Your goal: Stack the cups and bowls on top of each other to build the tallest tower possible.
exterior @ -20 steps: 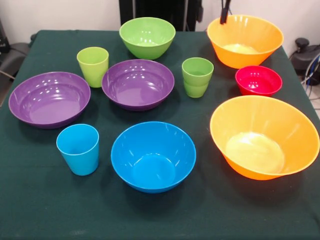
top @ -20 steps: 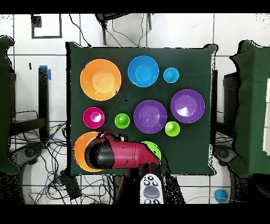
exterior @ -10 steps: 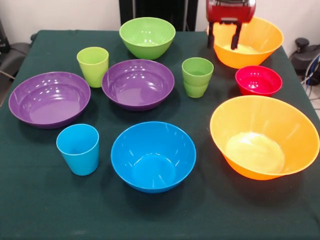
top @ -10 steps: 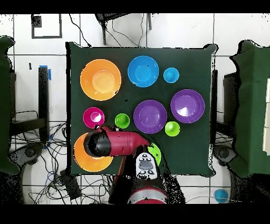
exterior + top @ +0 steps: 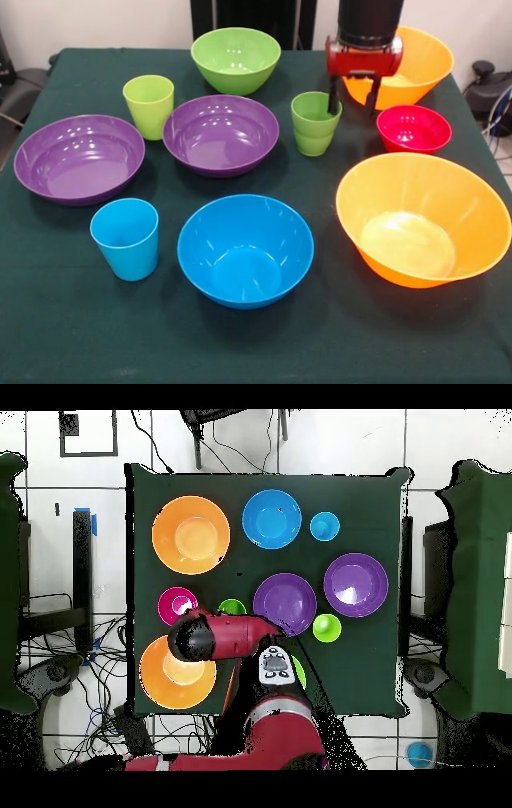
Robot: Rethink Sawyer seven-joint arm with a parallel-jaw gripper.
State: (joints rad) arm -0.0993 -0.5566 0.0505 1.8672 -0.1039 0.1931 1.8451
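All cups and bowls stand apart on the dark green cloth, with nothing nested. My gripper (image 5: 353,96) is open and empty, low over the gap between the ridged green cup (image 5: 316,122), the small red bowl (image 5: 414,128) and the far orange bowl (image 5: 416,60). One finger (image 5: 333,98) hangs at the ridged cup's right rim. In the overhead view the arm's head (image 5: 196,638) hides the gripper and overlaps the ridged green cup (image 5: 231,605). Further off are the yellow-green cup (image 5: 149,104), the blue cup (image 5: 126,238), the blue bowl (image 5: 245,248) and the near orange bowl (image 5: 422,218).
Two purple bowls (image 5: 221,134) (image 5: 78,157) sit left of the ridged cup, and the green bowl (image 5: 236,58) stands at the far middle. The table edge (image 5: 240,372) lies beyond a bare strip of cloth in front. Cables and chairs ring the table in the overhead view.
The gripper has come down from above the far orange bowl's rim and moved toward the ridged green cup. No cup or bowl has moved.
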